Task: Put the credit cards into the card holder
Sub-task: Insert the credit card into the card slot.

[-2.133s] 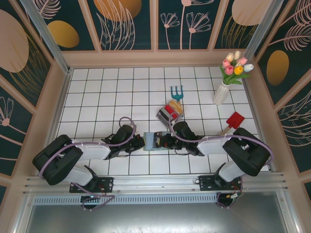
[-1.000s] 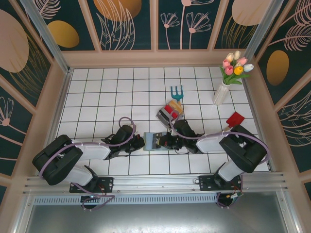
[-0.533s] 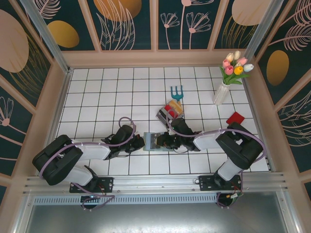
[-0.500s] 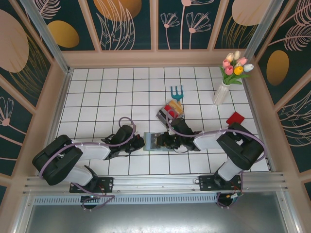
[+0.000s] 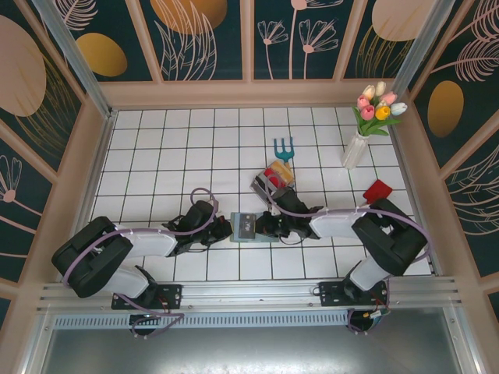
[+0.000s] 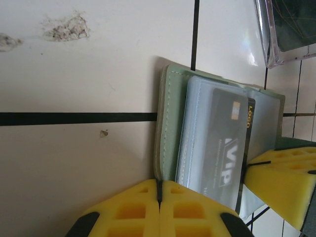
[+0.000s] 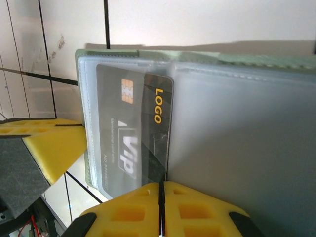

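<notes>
— So, what are the jaws doing?

— Both pairs are sitting closed. The left gripper [image 6: 159, 191] is holding its yellow pads [image 6: 126, 210] flush together, with the tips resting on one edge of the green wallet [image 6: 167, 113]. The right gripper [image 7: 160, 195] is closed too, its tips touching the exposed edge of the black card [image 7: 123, 143]. Whether that edge is being pinched, I cannot tell.

— And where is the card sitting?

— It is lying mostly under the wallet's clear sleeve [image 7: 237, 148], with the strip reading LOGO sticking out on the right gripper's side.

— Where is the wallet lying?

— Open and flat on the white tiled table [image 5: 156, 156], close to the near edge and about midway between the left and right edges, with one gripper at each end.

— Anything else?

— A clear card rack [image 5: 273, 178] is standing just beyond the wallet, toward the far edge. A blue garden fork [image 5: 284, 148] is lying further back. A vase of tulips [image 5: 355, 152] is standing near the far right corner, and a red trowel [image 5: 376, 192] is lying by the right edge.
</notes>
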